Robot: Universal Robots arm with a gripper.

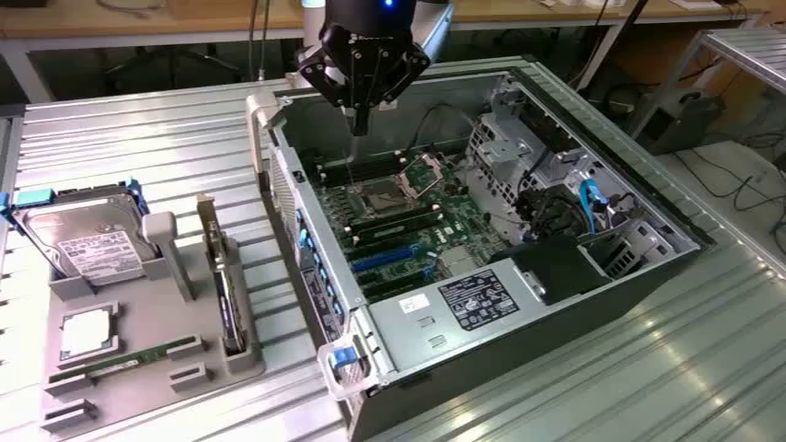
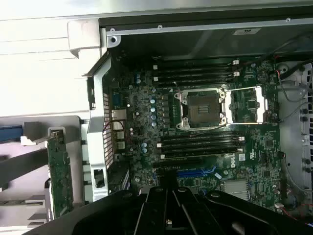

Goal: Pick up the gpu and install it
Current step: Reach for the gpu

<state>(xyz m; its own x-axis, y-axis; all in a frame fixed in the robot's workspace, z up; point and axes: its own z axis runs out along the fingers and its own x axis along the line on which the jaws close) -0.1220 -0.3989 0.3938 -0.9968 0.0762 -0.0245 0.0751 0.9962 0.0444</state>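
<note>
**Gripper** (image 1: pixel 359 124): hangs over the open computer case (image 1: pixel 540 368), above the far end of its interior. The fingers are drawn together to a narrow tip and hold nothing. In the wrist view the gripper (image 2: pixel 168 196) points down into the case, towards the motherboard (image 2: pixel 146 122).

**Gpu** (image 1: pixel 225 295): outside the case, just beside the case's side wall on the exterior view's left. It stands on its long edge in a slot of a grey tray (image 1: pixel 123 304), with the silver end bracket rising at the end farther from the camera. It is well apart from the gripper and untouched. In the wrist view the gpu (image 2: pixel 59 171) shows as a thin green-edged board next to the case's perforated rear panel (image 2: pixel 107 132).

**Case interior**: the case lies on its side with the cover off.
- The CPU socket (image 2: pixel 203 108) is open, with its frame lifted.
- Black memory modules (image 2: pixel 200 142) sit in rows on either side of the socket.
- Blue expansion slots (image 1: pixel 387 258) lie nearer the camera than the socket.

**Other items on the tray**, farther from the case than the gpu:
- A silver hard drive (image 1: pixel 86 244) with a white label.
- A square processor (image 1: pixel 86 333).
- A green memory stick (image 1: pixel 129 357), standing on its long edge.
</note>
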